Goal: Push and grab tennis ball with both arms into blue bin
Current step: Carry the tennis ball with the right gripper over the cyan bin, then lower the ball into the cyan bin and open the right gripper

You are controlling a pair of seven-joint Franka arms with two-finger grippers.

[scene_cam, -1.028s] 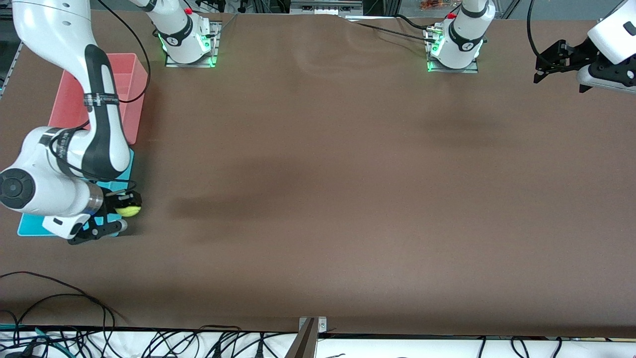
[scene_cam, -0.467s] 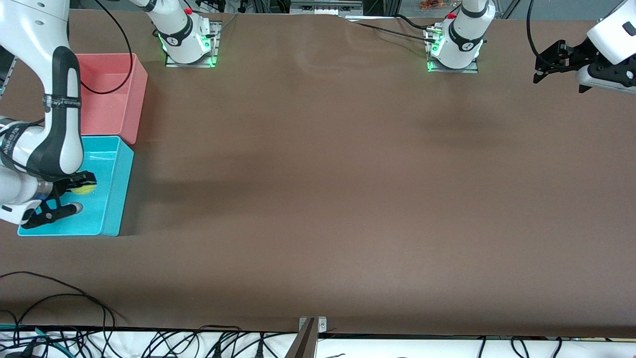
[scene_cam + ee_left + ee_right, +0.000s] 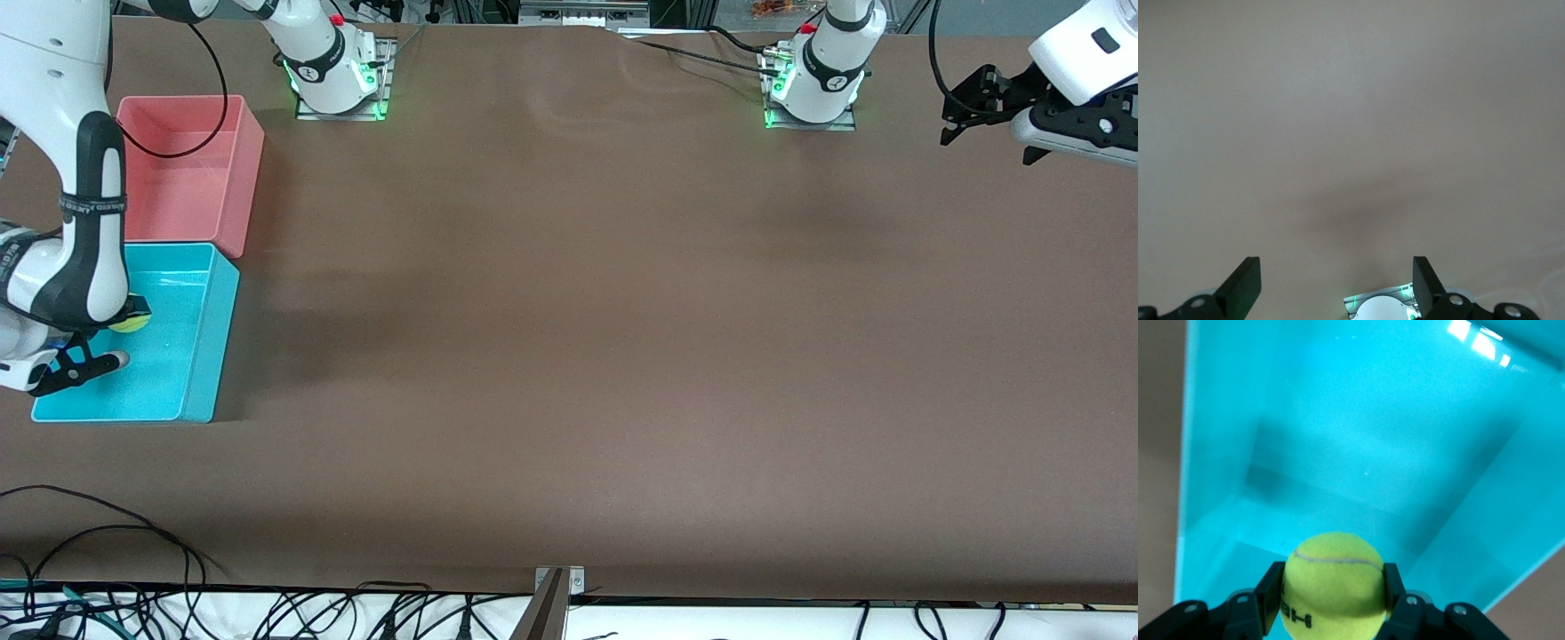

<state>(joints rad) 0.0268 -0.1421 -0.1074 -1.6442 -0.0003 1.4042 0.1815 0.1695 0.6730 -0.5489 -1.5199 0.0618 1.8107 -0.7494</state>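
A: Change since a second ago? Then the right gripper (image 3: 111, 342) held the small fuzzy yellow-green tennis ball (image 3: 130, 322) at the edge of the bright cyan-blue rectangular plastic bin (image 3: 200, 356) that faces the left arm's end of the worktop.

B: It has travelled inward. Gripper and ball now hang over the bin's interior, nearer the right arm's end of the worktop. The move slowed in the last half second, only a small further shift.

A: Jaws on the right?

B: Closed on the ball. The right wrist view shows a black finger (image 3: 1271, 597) pressed to each side of it, the black lettering low on the ball (image 3: 1335, 583), and the bin's cyan floor (image 3: 1371, 453) below. The ball is up in the air, not resting in the bin.

A: Left side?

B: The left gripper (image 3: 965, 107) waits, raised over the brown worktop (image 3: 578, 356) at the left arm's end. Jaws spread wide, holding nothing; its wrist view shows bare worktop (image 3: 1351, 133) and a green-lit white base between the two black fingers (image 3: 1245, 283). It has drifted slightly toward the right arm's end since the earlier picture.

A: Counts?

B: One ball. Two bins: the blue one, and one pale pink rectangular plastic bin (image 3: 240, 178) touching it, farther from the front camera. Two arms, two green-lit bases (image 3: 338, 76). One tangle of black cables (image 3: 107, 551) along the worktop's near edge.
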